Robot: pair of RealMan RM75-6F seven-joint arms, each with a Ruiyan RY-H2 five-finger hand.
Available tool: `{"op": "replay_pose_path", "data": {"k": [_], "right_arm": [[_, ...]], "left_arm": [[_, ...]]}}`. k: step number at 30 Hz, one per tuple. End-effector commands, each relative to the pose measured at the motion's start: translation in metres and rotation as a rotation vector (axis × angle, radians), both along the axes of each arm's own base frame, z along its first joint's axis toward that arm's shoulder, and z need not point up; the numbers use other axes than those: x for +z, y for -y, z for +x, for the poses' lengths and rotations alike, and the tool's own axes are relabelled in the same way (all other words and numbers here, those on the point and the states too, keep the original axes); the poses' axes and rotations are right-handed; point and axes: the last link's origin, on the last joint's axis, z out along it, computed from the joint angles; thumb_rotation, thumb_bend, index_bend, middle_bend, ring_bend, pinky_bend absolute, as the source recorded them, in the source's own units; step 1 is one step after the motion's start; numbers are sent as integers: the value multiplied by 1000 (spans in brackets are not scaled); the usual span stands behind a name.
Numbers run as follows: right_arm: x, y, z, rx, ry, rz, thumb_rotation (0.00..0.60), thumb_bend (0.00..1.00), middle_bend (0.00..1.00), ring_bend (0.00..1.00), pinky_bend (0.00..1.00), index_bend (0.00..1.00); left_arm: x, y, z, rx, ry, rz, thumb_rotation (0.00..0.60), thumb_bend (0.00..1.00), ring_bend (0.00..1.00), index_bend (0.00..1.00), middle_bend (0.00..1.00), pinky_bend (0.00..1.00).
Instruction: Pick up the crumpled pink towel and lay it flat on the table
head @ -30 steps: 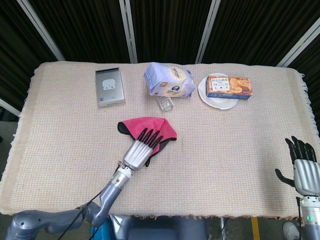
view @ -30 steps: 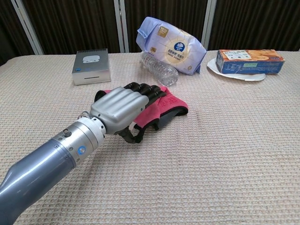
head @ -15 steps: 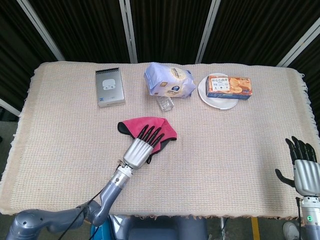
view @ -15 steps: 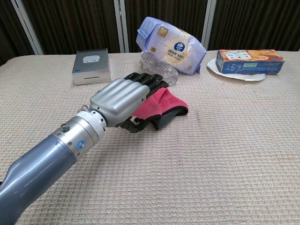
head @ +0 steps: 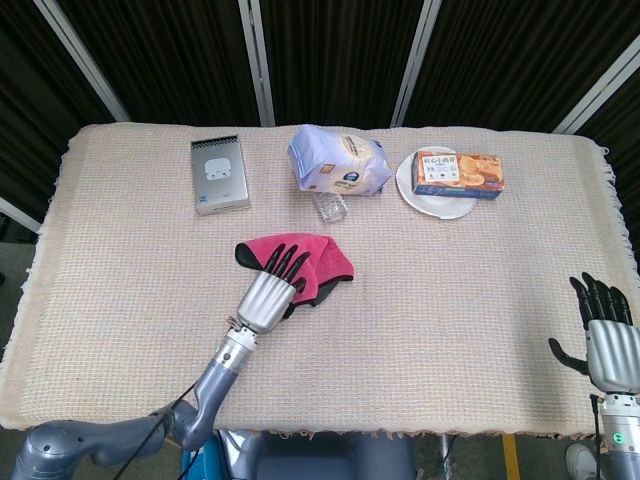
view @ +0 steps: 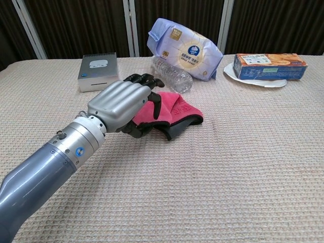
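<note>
The crumpled pink towel (head: 328, 259) with a dark underside lies bunched near the middle of the table; the chest view shows the towel (view: 178, 108) folded over itself. My left hand (head: 268, 291) is over its left part, fingers extended and slightly curved, and nothing is plainly gripped. From the chest camera the left hand (view: 120, 103) hides the towel's left side, with the thumb low against the cloth. My right hand (head: 606, 336) hangs above the table's right edge, toward the front, fingers apart and empty.
Along the back stand a grey box (head: 219, 175), a lilac tissue pack (head: 338, 160) with a clear bottle (head: 331, 206) in front of it, and a biscuit box (head: 458, 171) on a white plate (head: 422, 201). A beige woven cloth (head: 480, 300) covers the table.
My left hand has slid left across the towel, from its right half to its left part, uncovering the pink folds. The towel has barely shifted. The right hand has stayed still.
</note>
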Motion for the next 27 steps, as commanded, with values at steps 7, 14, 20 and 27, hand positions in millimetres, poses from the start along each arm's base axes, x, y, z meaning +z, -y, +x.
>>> {"op": "replay_pose_path", "data": {"k": [7, 14, 20, 27], "right_arm": [[1, 0, -1, -5, 4, -1, 600, 258, 0, 0, 0, 0], [1, 0, 0, -4, 6, 2, 600, 258, 0, 0, 0, 0], [0, 0, 0, -4, 10, 5, 600, 259, 0, 0, 0, 0], [0, 0, 1, -1, 13, 8, 600, 258, 0, 0, 0, 0]], "left_arm": [[0, 1, 3, -12, 9, 3, 600, 410, 0, 497, 106, 23], [2, 3, 6, -25, 18, -2, 600, 477, 0, 505, 111, 23], [6, 4, 5, -29, 23, -2, 600, 509, 0, 527, 129, 23], [15, 1, 6, -32, 26, 12, 600, 528, 0, 540, 130, 23]]}}
